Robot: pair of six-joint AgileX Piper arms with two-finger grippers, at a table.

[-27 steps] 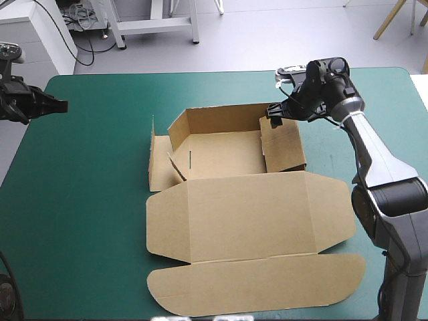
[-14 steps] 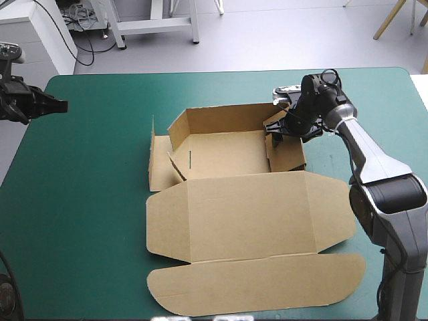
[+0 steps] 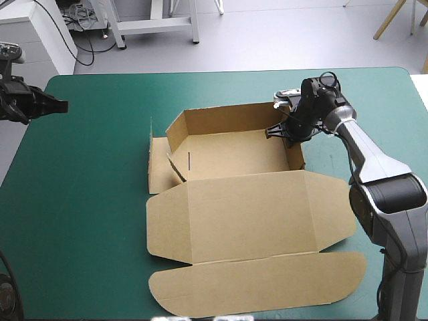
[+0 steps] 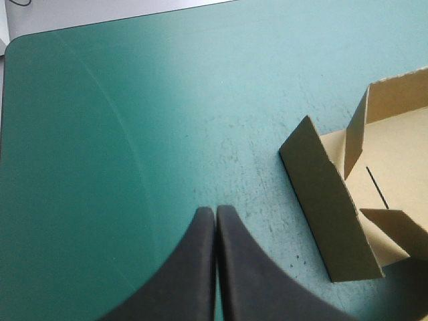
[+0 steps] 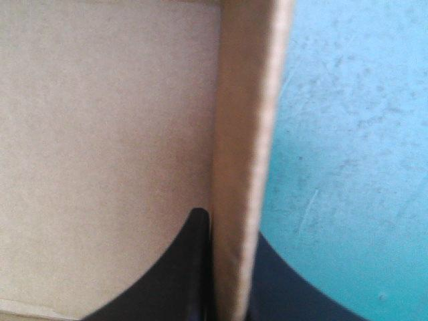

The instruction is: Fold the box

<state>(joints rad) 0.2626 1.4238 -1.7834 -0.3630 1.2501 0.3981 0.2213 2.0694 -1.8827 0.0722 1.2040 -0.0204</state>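
box (image 3: 234, 214), one, in right hand (image 3: 282, 133)

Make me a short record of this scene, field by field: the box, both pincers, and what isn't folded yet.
box: brown, an open tray on the table
walls up: far wall and right wall
lid: flat, toward the near edge
not folded yet: left flap, only partly raised
right pincer: shut on the right wall, one finger inside, one outside
left pincer: shut, empty, at the table's left edge, apart from the box
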